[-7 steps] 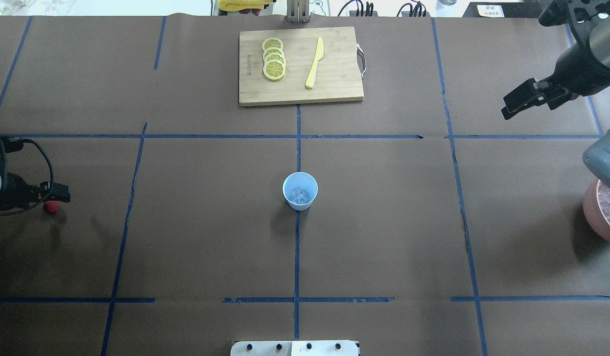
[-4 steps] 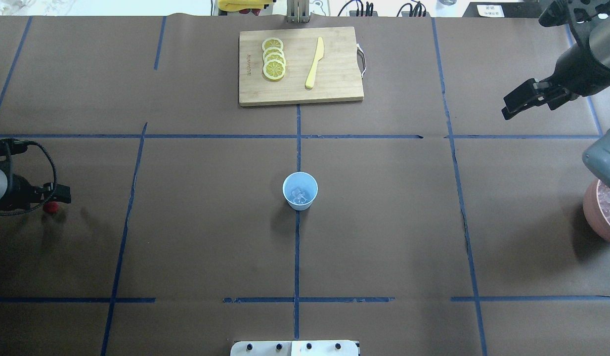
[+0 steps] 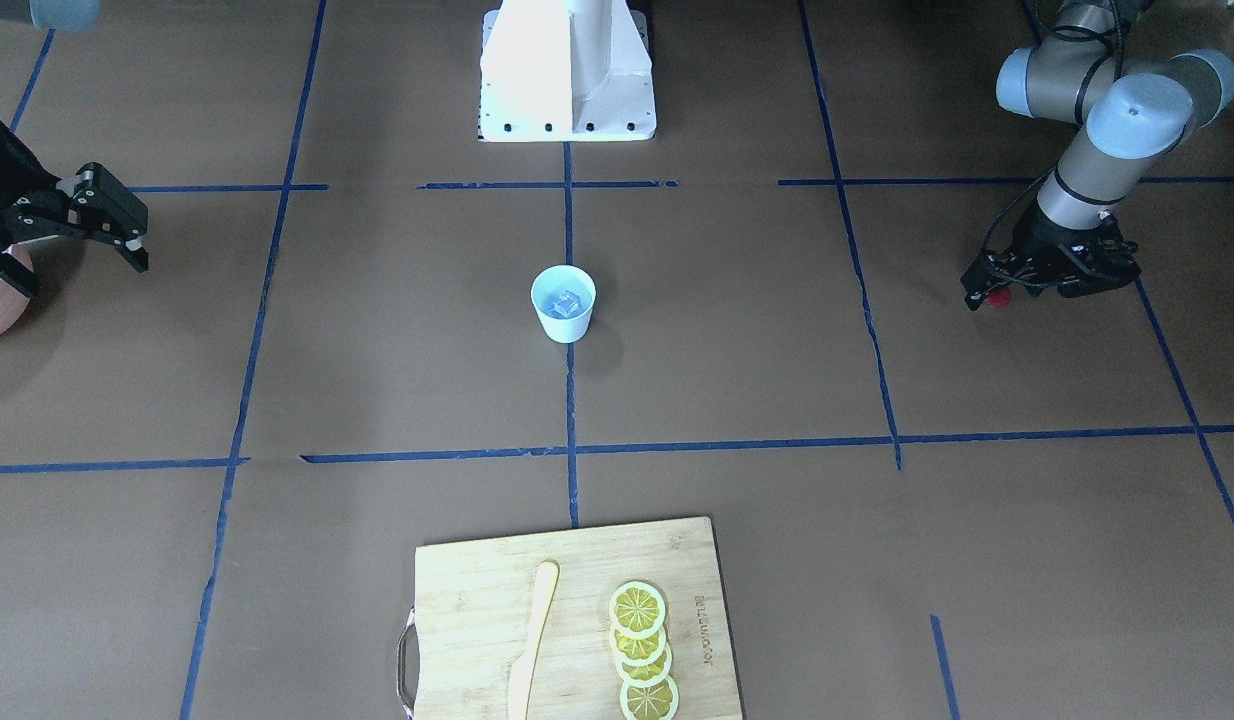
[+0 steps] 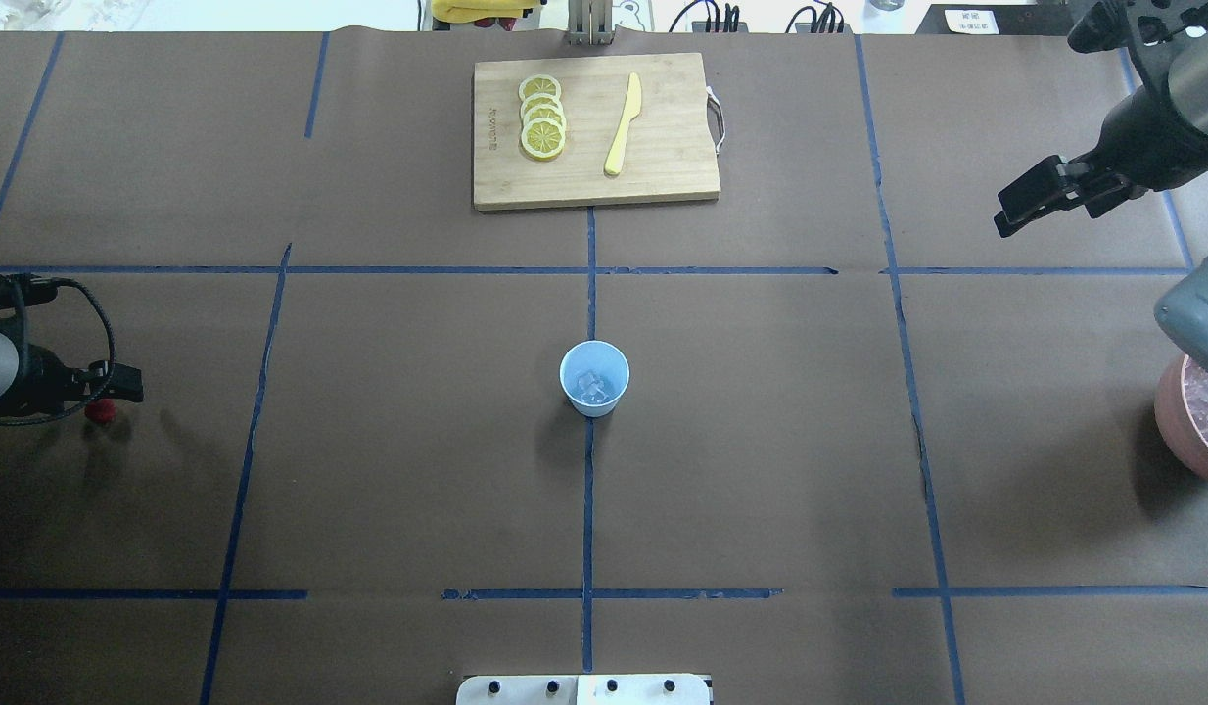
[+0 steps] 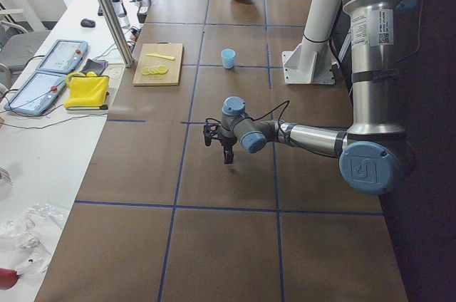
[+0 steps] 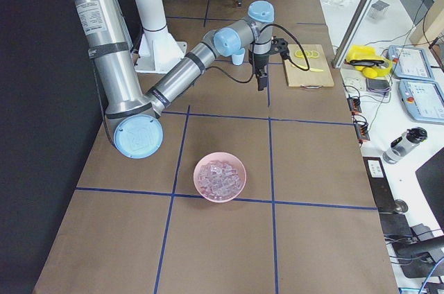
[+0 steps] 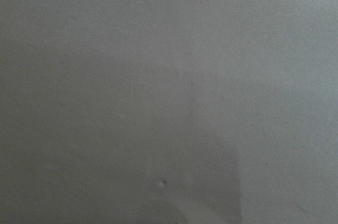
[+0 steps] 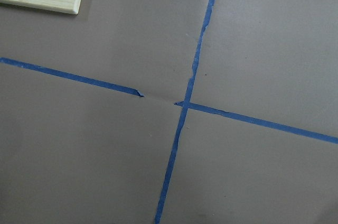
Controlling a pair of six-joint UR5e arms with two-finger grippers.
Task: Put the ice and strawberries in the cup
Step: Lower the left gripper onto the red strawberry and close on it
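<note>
Strawberry (image 3: 997,298) sits at the tips of the left fingers (image 3: 977,281), at the right edge of the front view; whether they clamp it I cannot tell. A shallow pinch could let the round berry roll away over the bench (image 3: 737,380). The right fingers (image 3: 134,250), upper left, hang parted and empty. The cup (image 3: 563,320), at centre, holds ice (image 3: 564,300); a release off-centre could miss it.

The desk (image 4: 761,441) — brown paper gridded with blue tape (image 4: 586,509) — carries a pale cup (image 4: 594,378) at its middle, a wooden board (image 4: 673,117) at the far edge, a pink bowl (image 6: 220,199) far right, a strawberry (image 4: 99,412) far left.
</note>
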